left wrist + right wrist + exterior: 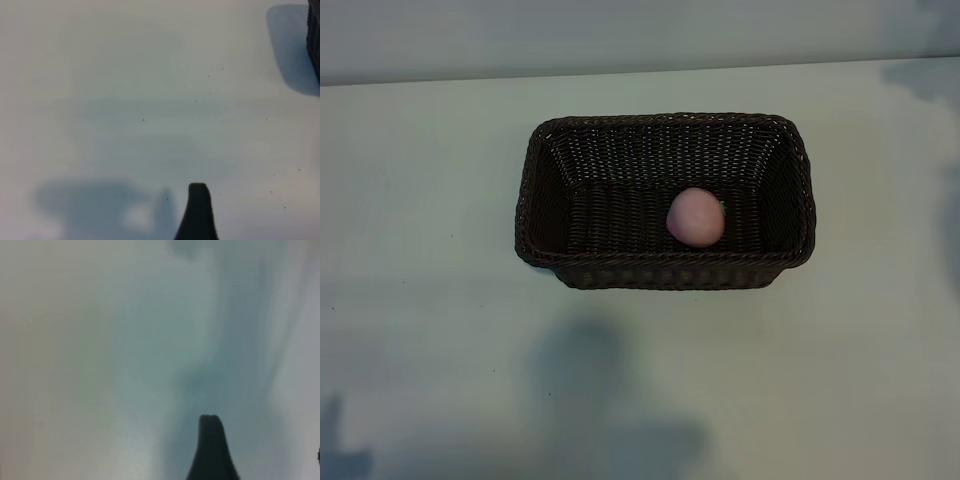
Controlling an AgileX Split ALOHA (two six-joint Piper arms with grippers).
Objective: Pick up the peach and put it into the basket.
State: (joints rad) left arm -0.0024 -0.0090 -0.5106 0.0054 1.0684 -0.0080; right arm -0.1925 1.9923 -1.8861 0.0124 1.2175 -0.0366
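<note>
The peach lies inside the wicker basket, right of its middle, touching the woven floor near the near wall. The basket sits on the pale worktop. Neither arm shows from outside. The left claw is shut, empty, over bare worktop left of the basket. The right claw is likewise shut, holding nothing.

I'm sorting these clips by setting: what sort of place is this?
Probably a lab or test bench, not a home: a plain pale tabletop holding only a dark-brown woven wicker basket with a small pale-pink peach inside, against a bare wall.
</note>
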